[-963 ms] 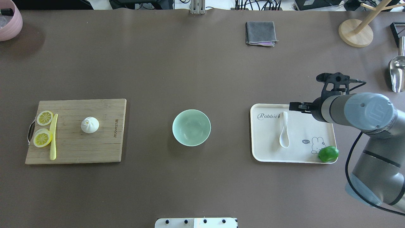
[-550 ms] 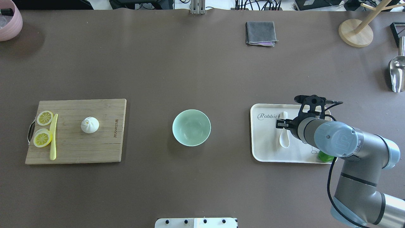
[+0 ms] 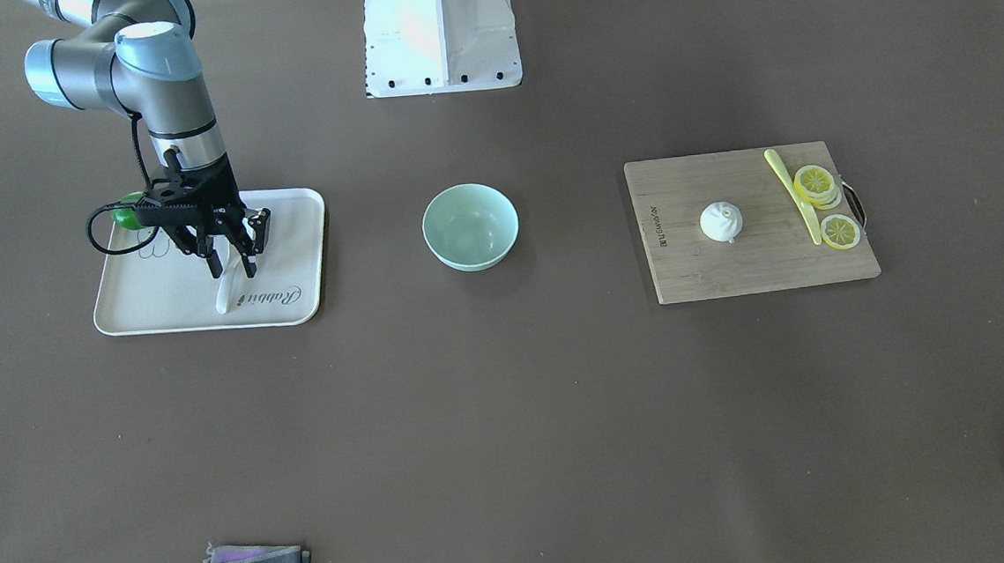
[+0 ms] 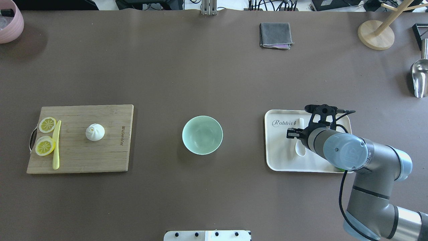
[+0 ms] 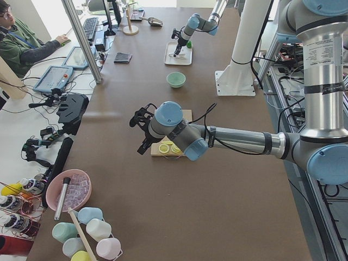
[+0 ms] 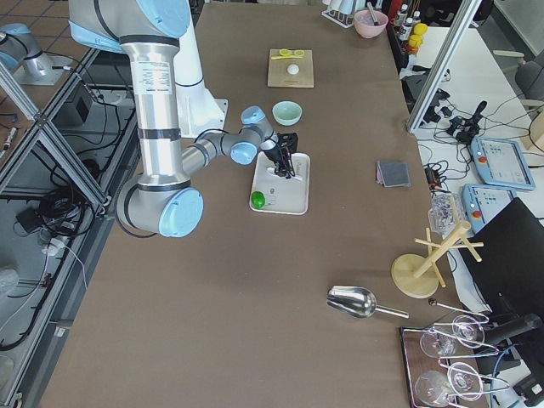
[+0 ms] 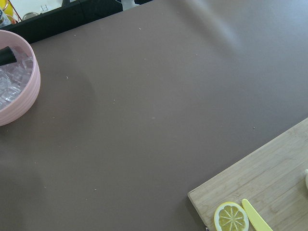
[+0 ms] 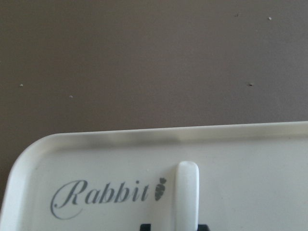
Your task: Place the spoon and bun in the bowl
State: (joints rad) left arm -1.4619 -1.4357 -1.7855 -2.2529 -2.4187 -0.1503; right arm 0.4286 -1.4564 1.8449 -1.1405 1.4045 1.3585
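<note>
The white spoon [image 4: 300,149] lies on the cream tray [image 4: 277,157], handle pointing away from me. My right gripper [image 3: 231,263] is closing and low over the handle, one finger on each side; the right wrist view shows the handle tip [image 8: 186,192]. The mint-green bowl [image 4: 202,135] stands empty at the table's middle. The white bun [image 4: 95,131] sits on the wooden cutting board [image 4: 100,157] at the left. My left gripper [image 5: 138,117] hovers off the board's outer end; I cannot tell whether it is open or shut.
Two lemon slices [image 4: 46,124] and a yellow-green knife [image 4: 56,147] lie on the board's left end. A lime [image 3: 126,212] sits in the tray's corner by my right arm. A grey cloth [image 4: 275,34], a pink bowl [image 4: 8,23], a wooden stand [image 4: 376,33] and a metal scoop [image 4: 419,77] stand at the far side.
My right arm has swung in over the tray and the closing gripper has come down around the spoon handle. The spoon, bun and bowl have not moved.
</note>
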